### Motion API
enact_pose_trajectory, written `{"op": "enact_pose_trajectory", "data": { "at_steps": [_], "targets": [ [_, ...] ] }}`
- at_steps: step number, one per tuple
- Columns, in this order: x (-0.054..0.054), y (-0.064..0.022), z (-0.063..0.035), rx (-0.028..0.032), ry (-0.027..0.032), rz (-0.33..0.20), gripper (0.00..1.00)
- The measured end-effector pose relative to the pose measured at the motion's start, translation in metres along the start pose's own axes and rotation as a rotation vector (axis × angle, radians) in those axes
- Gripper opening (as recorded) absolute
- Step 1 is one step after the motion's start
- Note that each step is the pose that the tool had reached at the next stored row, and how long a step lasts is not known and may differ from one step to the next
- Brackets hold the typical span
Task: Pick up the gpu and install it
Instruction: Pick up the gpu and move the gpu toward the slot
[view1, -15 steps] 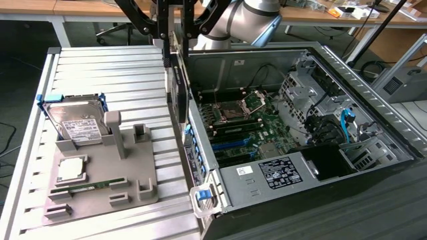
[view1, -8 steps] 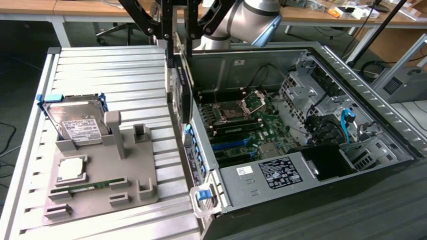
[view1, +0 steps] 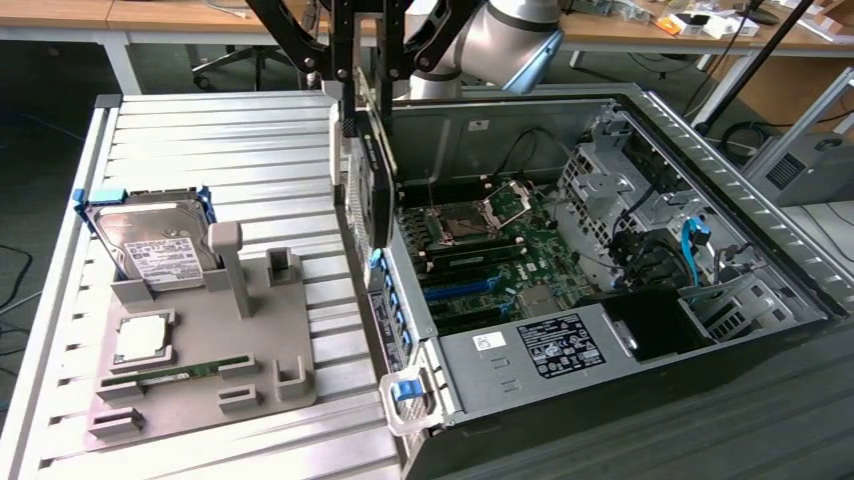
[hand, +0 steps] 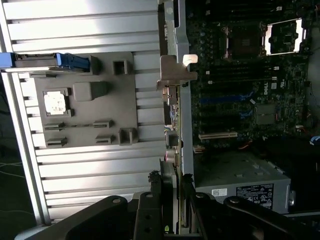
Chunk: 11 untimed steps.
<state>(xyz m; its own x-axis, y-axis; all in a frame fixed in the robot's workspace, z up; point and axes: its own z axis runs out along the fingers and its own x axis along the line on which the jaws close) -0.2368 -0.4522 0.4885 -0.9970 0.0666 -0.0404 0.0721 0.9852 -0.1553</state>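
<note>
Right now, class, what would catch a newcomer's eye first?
A dark flat expansion card with a silvery bracket hangs upright in the jaws at the table-side edge of the open grey metal computer case. On the exterior view's left, a grey fixture plate holds a silver hard drive with a white label.

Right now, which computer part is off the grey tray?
The gpu: the dark card hangs upright in the gripper over the case; the hard drive, chip and memory stick sit on the tray.

Even overhd light, wrist view dimmer
</note>
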Motion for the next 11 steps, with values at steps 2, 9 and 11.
{"op": "enact_pose_trajectory", "data": {
  "at_steps": [2,9,11],
  "targets": [
    [-0.0013,0.0001,0.0001,0.0027,-0.0002,0.0,0.27],
    [-0.0072,0.0006,0.0008,0.014,-0.001,0.0,0.27],
    [-0.0085,0.0007,0.0009,0.0169,-0.0012,0.0,0.27]
  ]
}}
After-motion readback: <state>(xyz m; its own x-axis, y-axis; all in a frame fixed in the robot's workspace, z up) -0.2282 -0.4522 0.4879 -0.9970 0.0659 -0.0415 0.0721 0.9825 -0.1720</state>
